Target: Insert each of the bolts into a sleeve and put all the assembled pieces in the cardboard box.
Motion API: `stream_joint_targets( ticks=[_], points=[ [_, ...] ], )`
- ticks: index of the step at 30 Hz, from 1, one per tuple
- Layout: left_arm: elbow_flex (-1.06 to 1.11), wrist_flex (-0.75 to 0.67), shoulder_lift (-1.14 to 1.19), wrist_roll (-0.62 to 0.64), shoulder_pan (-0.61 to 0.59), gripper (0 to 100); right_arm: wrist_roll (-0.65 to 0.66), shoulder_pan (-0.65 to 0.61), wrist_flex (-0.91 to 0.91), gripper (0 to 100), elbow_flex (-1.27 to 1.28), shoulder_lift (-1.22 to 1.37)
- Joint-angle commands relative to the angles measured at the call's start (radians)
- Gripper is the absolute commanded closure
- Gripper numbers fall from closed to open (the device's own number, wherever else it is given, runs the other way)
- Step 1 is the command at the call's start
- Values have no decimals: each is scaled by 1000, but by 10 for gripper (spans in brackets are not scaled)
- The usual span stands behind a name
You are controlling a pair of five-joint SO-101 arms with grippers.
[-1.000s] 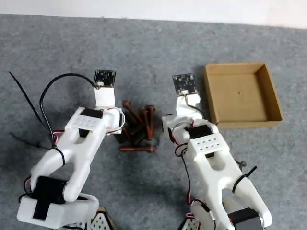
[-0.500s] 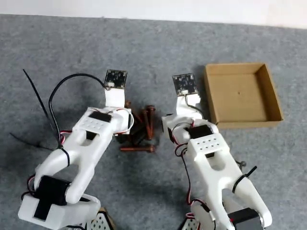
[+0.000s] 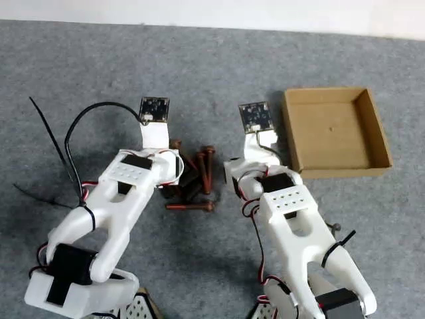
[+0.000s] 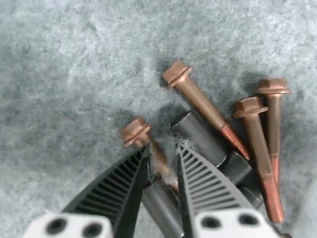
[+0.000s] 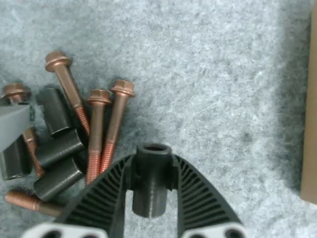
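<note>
Several copper bolts [image 3: 207, 169] and dark sleeves [image 5: 59, 147] lie in a pile between the two arms. My left gripper [image 4: 162, 149] sits at the pile's near-left side, its fingers part open over the shank of one bolt [image 4: 135, 132] that rests on the mat beside a sleeve [image 4: 200, 137]. My right gripper [image 5: 151, 159] hangs just right of the pile, shut on a dark sleeve [image 5: 150, 191] whose open end points away from the wrist. The cardboard box [image 3: 292, 136] stands at the far right, with nothing inside.
One bolt [image 3: 190, 207] lies crosswise at the near side of the pile. The box's edge [image 5: 311, 99] shows in the right wrist view. Black cables [image 3: 66, 143] loop left of the left arm. Bare grey mat [image 3: 199, 73] stretches beyond the pile.
The left arm has swung right to the pile and brought its fingers over a bolt and a sleeve. The right arm has held still with its sleeve.
</note>
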Motion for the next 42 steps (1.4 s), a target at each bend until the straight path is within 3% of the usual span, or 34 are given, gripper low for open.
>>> stream_joint_targets(
  ticks=[1, 6, 13, 19, 26, 42],
  points=[
    [-10, 6, -2, 17, -10, 909, 2, 10, -19, 995, -7, -45],
    [-33, 12, 53, 17, -10, 908, 2, 10, -19, 995, -7, -45],
    [-252, 226, 237, 23, -31, 908, 2, 10, -21, 995, -7, -45],
    [-341, 318, 311, 23, -33, 909, 3, 10, -21, 995, -7, -45],
    [-343, 319, 309, 98, -111, 909, 3, 10, -21, 995, -7, -45],
    [-344, 315, 315, 100, -108, 909, 3, 10, -21, 995, -7, -45]
  ],
)
